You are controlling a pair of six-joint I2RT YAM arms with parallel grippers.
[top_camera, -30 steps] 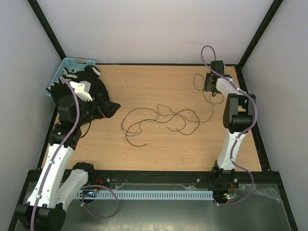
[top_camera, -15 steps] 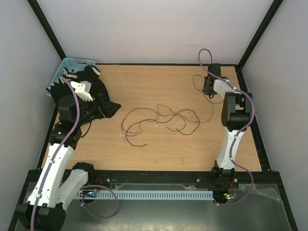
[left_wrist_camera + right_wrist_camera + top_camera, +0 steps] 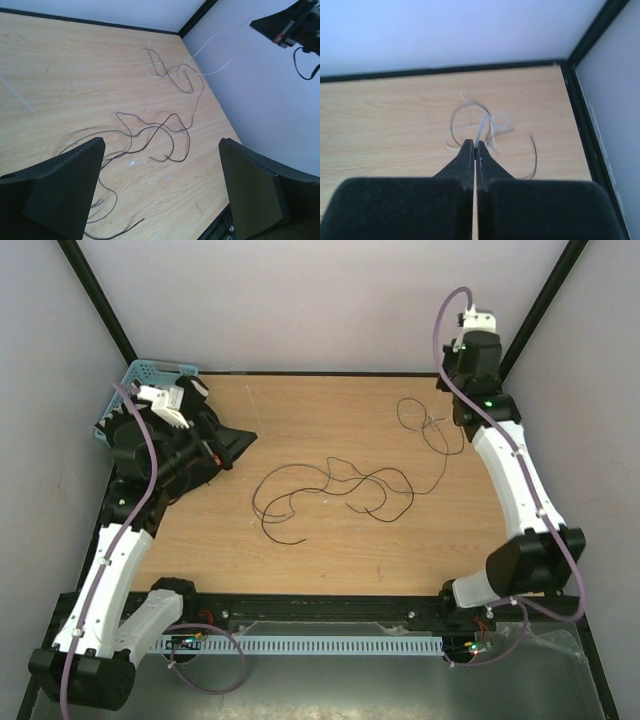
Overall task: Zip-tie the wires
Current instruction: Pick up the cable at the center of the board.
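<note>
Several thin black wires (image 3: 330,485) lie curled in the middle of the wooden table, with more loops (image 3: 425,425) at the back right. In the left wrist view the same tangle (image 3: 155,130) spreads ahead of my left gripper (image 3: 162,141), which is open, holds nothing, and hovers at the table's left side (image 3: 235,445). My right gripper (image 3: 476,144) is shut on one thin, pale-looking wire strand (image 3: 482,129). It is raised high over the back right corner (image 3: 287,25), and the strand trails down to the loops (image 3: 470,120) below. The zip tie is out of view.
A blue basket (image 3: 150,375) stands at the back left corner, with black cloth (image 3: 195,465) beside it under the left arm. Black frame posts (image 3: 535,310) and white walls close in the table. A slotted cable duct (image 3: 330,645) runs along the near edge.
The right gripper closed on a wire strand at the back right, then rose high toward the back corner, pulling the strand up. The left gripper turned a little to the right.
</note>
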